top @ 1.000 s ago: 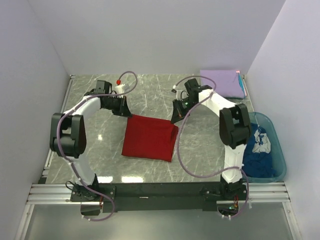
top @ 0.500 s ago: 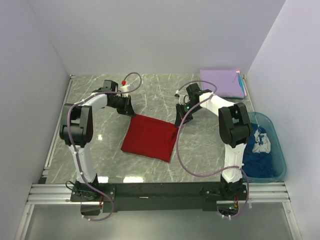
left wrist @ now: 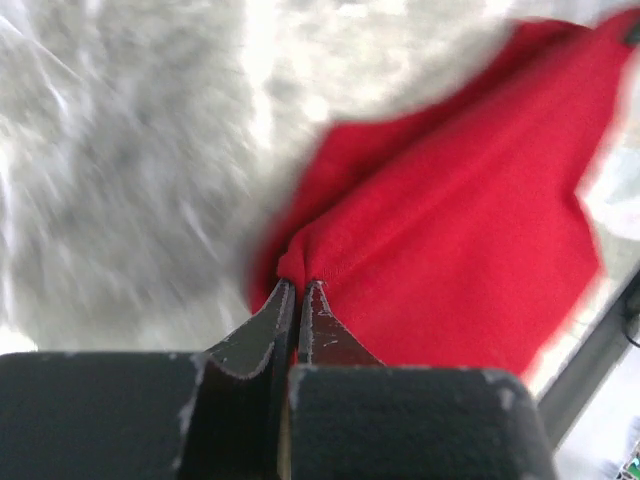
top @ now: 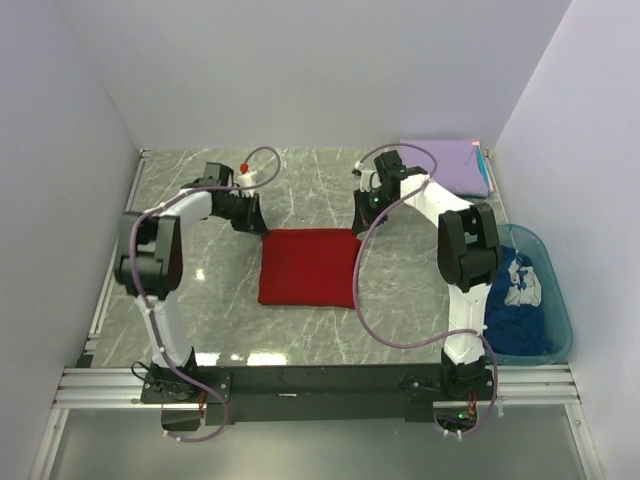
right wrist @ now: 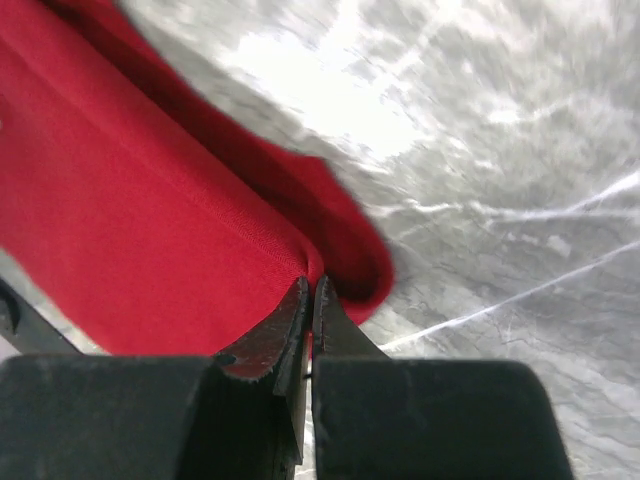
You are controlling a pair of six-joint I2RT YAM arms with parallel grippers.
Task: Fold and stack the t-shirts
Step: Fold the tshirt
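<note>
- Top external view: the red t-shirt (top: 308,267) lies folded into a flat rectangle on the marble table (top: 310,180), between the two arms
- The left gripper (top: 262,228) sits at the shirt's far left corner, and the right gripper (top: 357,226) at its far right corner
- Left wrist view: the jaws are pinched together on a bunched bit of red cloth at that corner, and the rest of the shirt spreads away to the right of the fingertips
- Right wrist view: the jaws are closed tight on the folded red edge, with the shirt running off to the left and bare marble to the right
- The lavender t-shirt (top: 445,165) lies folded flat at the far right of the table, well apart from both grippers
- The dark blue t-shirt (top: 515,305) with white print lies crumpled inside the teal tub (top: 557,300) beside the right arm
</note>
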